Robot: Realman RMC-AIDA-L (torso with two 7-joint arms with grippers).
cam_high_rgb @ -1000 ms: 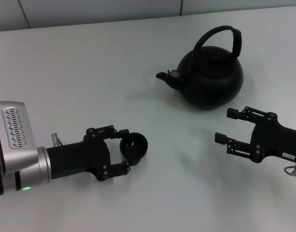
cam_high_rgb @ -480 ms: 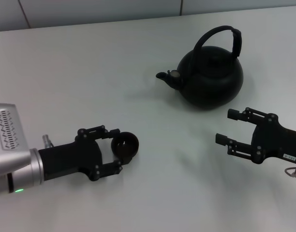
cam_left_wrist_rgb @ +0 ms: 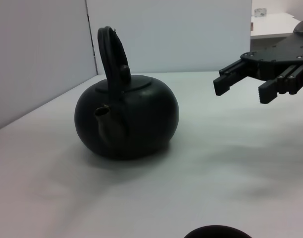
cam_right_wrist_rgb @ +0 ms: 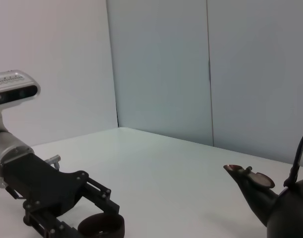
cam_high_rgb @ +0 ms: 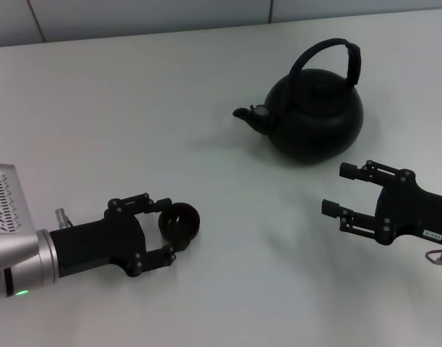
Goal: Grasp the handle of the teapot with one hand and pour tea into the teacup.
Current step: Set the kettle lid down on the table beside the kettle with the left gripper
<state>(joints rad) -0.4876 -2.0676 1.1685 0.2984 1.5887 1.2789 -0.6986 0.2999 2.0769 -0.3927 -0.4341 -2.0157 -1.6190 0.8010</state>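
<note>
The black teapot [cam_high_rgb: 315, 119] stands at the back right of the white table [cam_high_rgb: 134, 108], spout to the left, its arched handle [cam_high_rgb: 326, 49] upright. The small dark teacup [cam_high_rgb: 180, 223] sits between the fingers of my left gripper [cam_high_rgb: 169, 230], low on the table at the front left, which is shut on it. My right gripper [cam_high_rgb: 335, 189] hovers open in front of the teapot, holding nothing. The left wrist view shows the teapot [cam_left_wrist_rgb: 126, 121], its handle [cam_left_wrist_rgb: 112, 54], the right gripper [cam_left_wrist_rgb: 240, 91] and the teacup's rim [cam_left_wrist_rgb: 218, 232]. The right wrist view shows the left gripper [cam_right_wrist_rgb: 92, 218] around the teacup [cam_right_wrist_rgb: 101, 227].
A pale wall [cam_high_rgb: 149, 14] runs along the table's far edge. The teapot's spout [cam_right_wrist_rgb: 250, 181] points toward the left arm's side. Bare tabletop [cam_high_rgb: 264, 238] lies between the two grippers.
My left gripper has drawn back toward the front left, and the teacup has moved with it. The right gripper and teapot have stayed put.
</note>
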